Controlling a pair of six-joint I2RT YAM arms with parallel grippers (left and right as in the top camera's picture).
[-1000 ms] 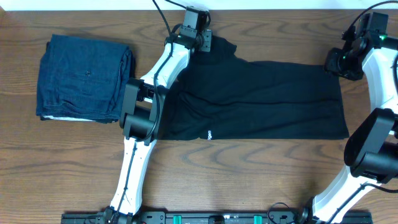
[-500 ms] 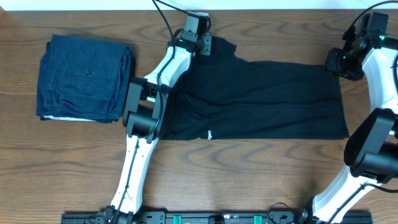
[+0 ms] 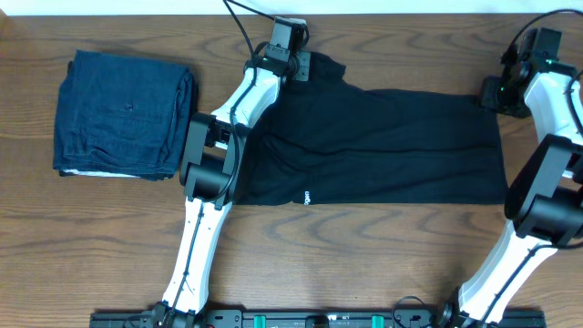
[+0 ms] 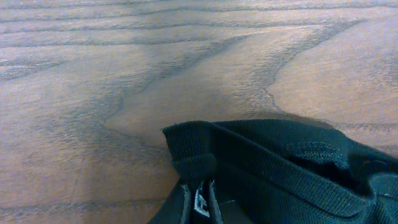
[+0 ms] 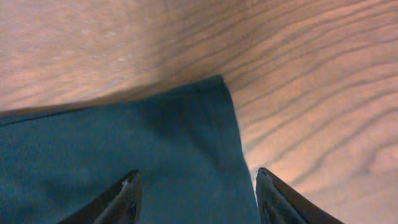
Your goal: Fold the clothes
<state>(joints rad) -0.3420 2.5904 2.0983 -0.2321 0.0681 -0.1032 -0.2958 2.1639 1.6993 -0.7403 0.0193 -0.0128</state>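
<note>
Since the earlier frames the left hand [image 3: 294, 64] has pressed together on the black T-shirt [image 3: 383, 146], and the right arm has shifted slightly toward 1 o'clock. Overhead view: the T-shirt lies spread flat across the middle of the bench [image 3: 364, 264], its long axis running from 9 to 3 o'clock, with the small white logo [image 3: 307, 196] at its 6 o'clock edge. The left hand pinches the cloth at the shirt's 11 o'clock corner. In the left wrist view a ribbed edge [image 4: 193, 165] is bunched up off the wood just ahead of the closed jaws. The right hand [image 5: 198, 193] stands at the shirt's 2 o'clock corner with its fingers [image 5: 127, 196] spread, one to each side of the fabric corner. Whether they touch the cloth cannot be told. A folded denim garment [image 3: 123, 114] lies at 9 o'clock of the shirt, apart from it.
</note>
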